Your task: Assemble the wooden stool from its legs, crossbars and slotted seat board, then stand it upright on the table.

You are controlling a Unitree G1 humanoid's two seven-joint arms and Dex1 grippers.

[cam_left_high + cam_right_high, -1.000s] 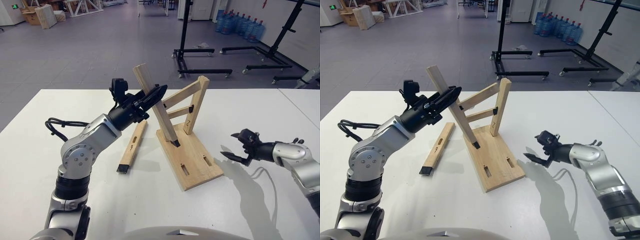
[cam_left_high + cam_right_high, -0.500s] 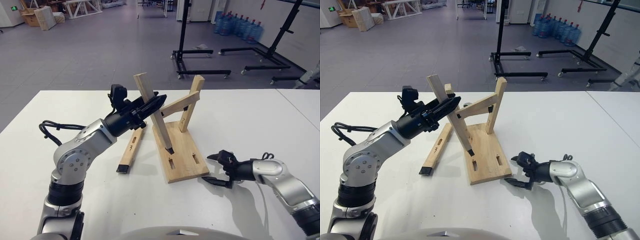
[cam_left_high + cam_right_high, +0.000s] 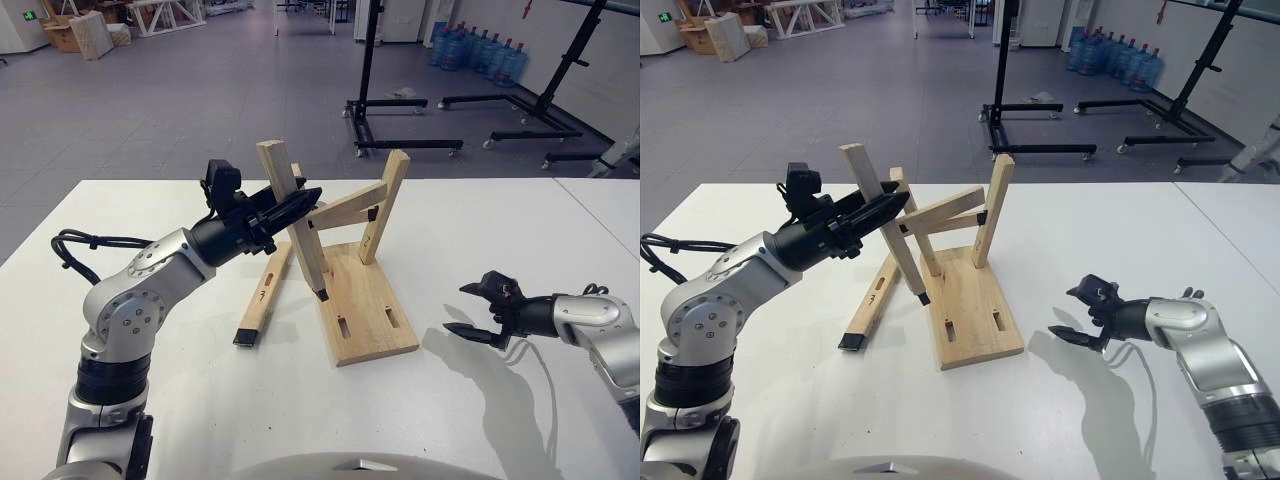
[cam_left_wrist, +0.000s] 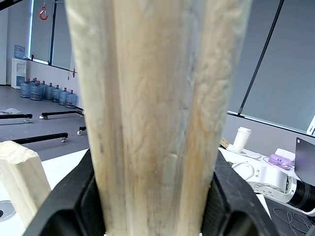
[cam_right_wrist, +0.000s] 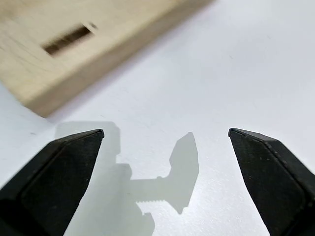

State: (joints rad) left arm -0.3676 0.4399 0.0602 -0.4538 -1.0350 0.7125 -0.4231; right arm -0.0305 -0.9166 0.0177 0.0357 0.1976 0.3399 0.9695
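Observation:
My left gripper [image 3: 292, 206] is shut on a tilted wooden leg [image 3: 293, 222], whose dark-tipped lower end hangs by the left edge of the slotted seat board [image 3: 372, 318]. One crossbar juts from this leg, its far end free; another joins two legs standing at the board's far end. A loose leg [image 3: 264, 291] lies flat on the table left of the board. In the left wrist view the held leg [image 4: 152, 113] sits between dark fingers [image 4: 74, 206]. My right gripper [image 3: 474, 310] is open just above the table, right of the board and apart from it; its wrist view shows the board's corner [image 5: 74, 39].
The white table [image 3: 300, 420] has free room in front of and to the right of the board. A black cable [image 3: 85, 245] loops beside my left arm. Black wheeled stands [image 3: 400, 120] and water bottles [image 3: 480, 50] are on the floor beyond the far edge.
The seat board slid and turned towards the left. My right gripper came in to the board's near right corner, then drew back to the right. My left gripper pulled the held leg leftwards.

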